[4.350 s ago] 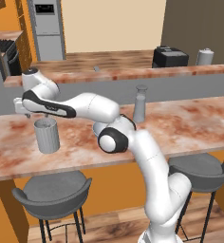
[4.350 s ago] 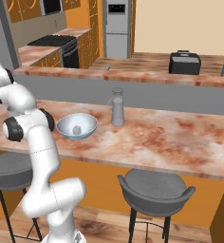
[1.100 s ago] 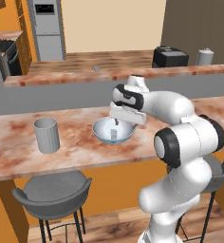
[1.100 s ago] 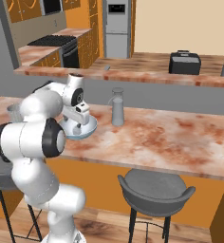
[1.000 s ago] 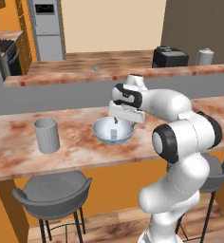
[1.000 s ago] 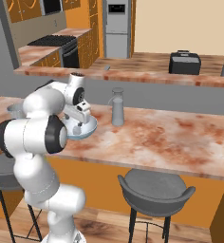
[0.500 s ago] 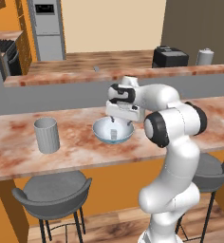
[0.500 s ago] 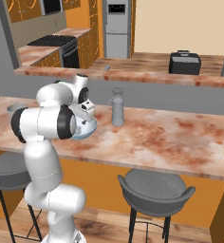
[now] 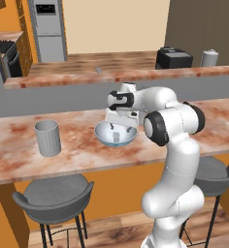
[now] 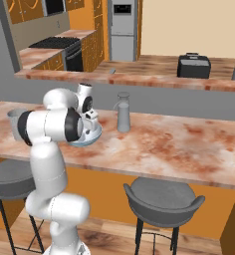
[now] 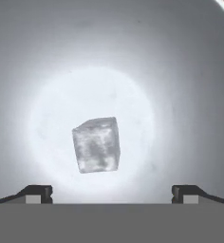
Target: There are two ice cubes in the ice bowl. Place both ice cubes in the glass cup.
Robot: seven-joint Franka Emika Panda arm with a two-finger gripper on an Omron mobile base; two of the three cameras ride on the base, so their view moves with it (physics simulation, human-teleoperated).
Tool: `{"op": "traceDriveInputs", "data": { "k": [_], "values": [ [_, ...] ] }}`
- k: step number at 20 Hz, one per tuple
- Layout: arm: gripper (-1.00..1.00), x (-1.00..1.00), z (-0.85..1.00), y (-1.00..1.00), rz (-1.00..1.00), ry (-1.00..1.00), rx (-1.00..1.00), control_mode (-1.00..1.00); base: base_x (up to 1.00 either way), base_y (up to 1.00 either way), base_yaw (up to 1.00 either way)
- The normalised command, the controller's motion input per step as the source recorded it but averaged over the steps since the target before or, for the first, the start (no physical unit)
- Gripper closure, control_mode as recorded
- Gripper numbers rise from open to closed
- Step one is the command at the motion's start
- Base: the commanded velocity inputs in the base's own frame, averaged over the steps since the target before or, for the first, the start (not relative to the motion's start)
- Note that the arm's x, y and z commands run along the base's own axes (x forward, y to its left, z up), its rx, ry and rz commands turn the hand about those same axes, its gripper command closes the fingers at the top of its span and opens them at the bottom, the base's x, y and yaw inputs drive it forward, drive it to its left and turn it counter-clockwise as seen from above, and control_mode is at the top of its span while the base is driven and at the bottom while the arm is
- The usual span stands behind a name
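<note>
Fingers (image 11: 112, 192) are spread wide, hanging right over the ice bowl (image 9: 103, 137), not pinching anything. I count one ice cube (image 11: 96, 144) on the bowl's pale bottom, between the fingertips. One glass cup (image 9: 47, 138) stands on the desk (image 9: 19, 150), well apart on the bowl's left; one bottle (image 10: 123, 112) behind.

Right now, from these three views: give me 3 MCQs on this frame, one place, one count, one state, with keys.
1. Where is the glass cup?
A. beside the ice bowl, apart from it
B. inside the bowl
C. on a stool

2. How many ice cubes does the hand view show in the bowl?
A. none
B. one
C. three

3. How is the gripper?
A. shut on a cube
B. open over the bowl
C. shut on the cup

Key: A, counter shows between them; B, one ice cube lies there; B, fingertips stand wide, touching nothing.
</note>
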Motion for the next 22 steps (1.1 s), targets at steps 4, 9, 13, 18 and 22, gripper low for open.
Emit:
{"op": "traceDriveInputs", "data": {
  "k": [4, 9, 13, 18, 22],
  "values": [
    [-1.0, 0.0, -0.27, 0.1, 0.07, 0.0, 0.0, -1.0, 0.0, 0.0, 0.0],
    [-1.0, 0.0, -0.38, 0.0, 0.07, 0.0, -0.01, -1.0, 0.0, 0.0, 0.0],
    [-1.0, 0.07, -0.43, 0.0, 0.07, 0.0, -0.03, -1.0, 0.0, 0.0, 0.0],
    [-1.0, 0.19, -0.33, 0.0, 0.05, 0.0, -0.01, -1.0, 0.0, 0.0, 0.0],
    [-1.0, 0.23, -0.29, 0.0, 0.03, 0.0, 0.0, -1.0, 0.0, 0.0, 0.0]
  ]
}}
